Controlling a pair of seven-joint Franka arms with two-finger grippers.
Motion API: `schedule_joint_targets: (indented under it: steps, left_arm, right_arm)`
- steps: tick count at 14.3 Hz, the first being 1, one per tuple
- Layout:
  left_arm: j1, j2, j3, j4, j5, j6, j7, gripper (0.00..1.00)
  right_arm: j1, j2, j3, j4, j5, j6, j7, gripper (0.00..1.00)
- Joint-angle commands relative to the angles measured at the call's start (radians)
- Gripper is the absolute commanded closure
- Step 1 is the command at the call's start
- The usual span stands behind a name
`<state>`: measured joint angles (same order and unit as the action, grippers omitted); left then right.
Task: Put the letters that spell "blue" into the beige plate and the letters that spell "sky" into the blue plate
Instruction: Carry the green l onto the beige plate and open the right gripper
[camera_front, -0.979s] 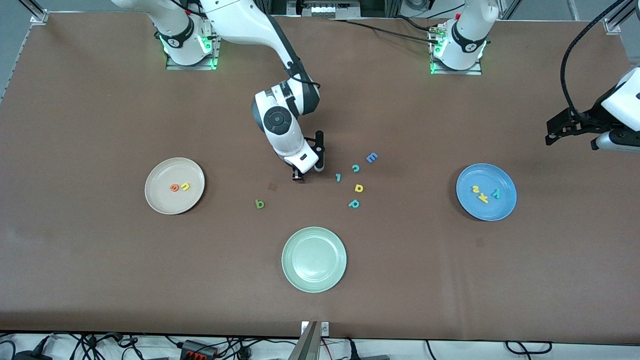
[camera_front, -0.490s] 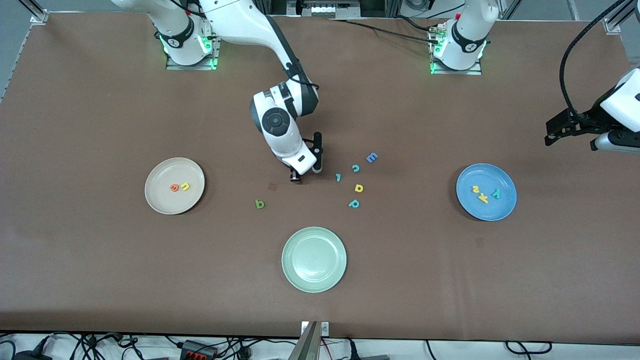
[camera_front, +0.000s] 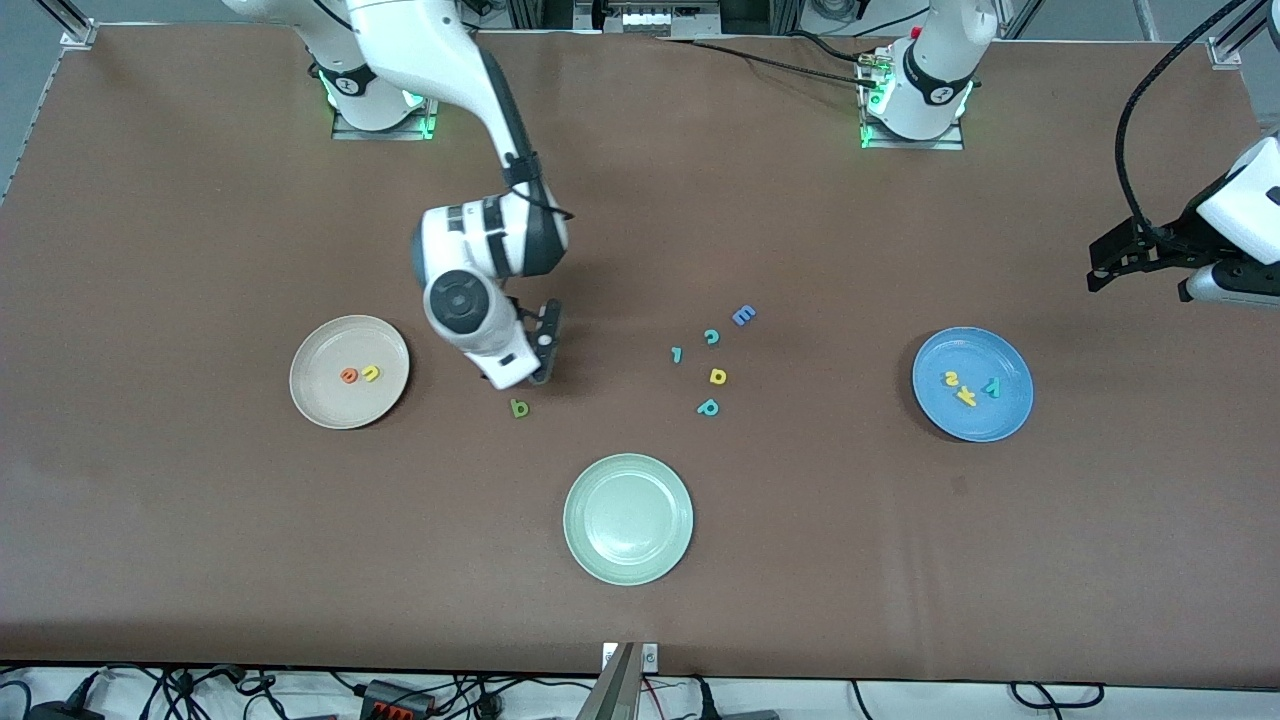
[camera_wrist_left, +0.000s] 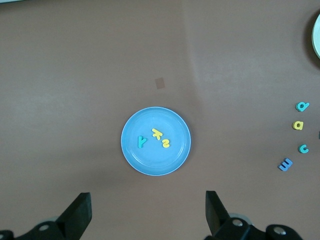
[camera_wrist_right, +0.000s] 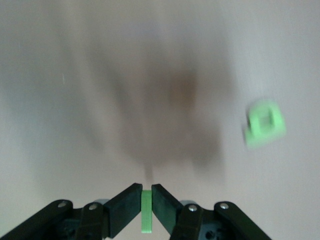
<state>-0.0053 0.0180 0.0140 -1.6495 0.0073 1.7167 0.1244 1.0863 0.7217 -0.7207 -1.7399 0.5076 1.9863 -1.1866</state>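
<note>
My right gripper (camera_wrist_right: 146, 194) is shut on the thin green l (camera_wrist_right: 146, 214), and in the front view it (camera_front: 528, 381) hangs just above the table beside the dark green b (camera_front: 518, 407), which also shows as the b (camera_wrist_right: 265, 123). The beige plate (camera_front: 310, 345) holds the orange e (camera_front: 348, 376) and the yellow u (camera_front: 370, 373). The blue plate (camera_front: 965, 345) holds the yellow s (camera_front: 951, 378), the yellow k (camera_front: 966, 396) and the teal y (camera_front: 991, 387). My left gripper (camera_front: 1140, 255) waits open and empty, high over the table by the blue plate (camera_wrist_left: 156, 160).
A pale green plate (camera_front: 628, 470) lies near the front edge. Loose letters sit mid-table: a blue m (camera_front: 743, 315), a teal c (camera_front: 711, 336), a small teal letter (camera_front: 676, 354), a yellow looped letter (camera_front: 717, 376) and a teal p (camera_front: 708, 407).
My right arm has swung from the loose letters toward the beige plate, carrying the green l, and now hangs by the b. The left arm has stayed put.
</note>
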Motion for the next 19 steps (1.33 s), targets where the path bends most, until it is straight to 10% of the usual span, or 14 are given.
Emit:
schedule_joint_targets:
  steps: [1,11,18,19]
  left_arm:
    - [-0.007,0.011,0.007,0.028,-0.021,-0.012,0.018,0.00]
    - [-0.007,0.010,0.006,0.028,-0.021,-0.015,0.018,0.00]
    - [-0.005,0.011,0.006,0.028,-0.021,-0.015,0.020,0.00]
    - [-0.005,0.011,0.006,0.028,-0.021,-0.015,0.020,0.00]
  right_arm:
    - [0.004,-0.016,-0.109,-0.038,0.017,-0.086,-0.021,1.00]
    - [-0.128,0.013,-0.169,-0.119,0.023,0.009,-0.200,1.00]
    - [-0.149,0.030,-0.079,-0.164,0.034,0.166,-0.209,0.98]
    - [-0.149,0.028,-0.079,-0.162,0.035,0.164,-0.203,0.55]
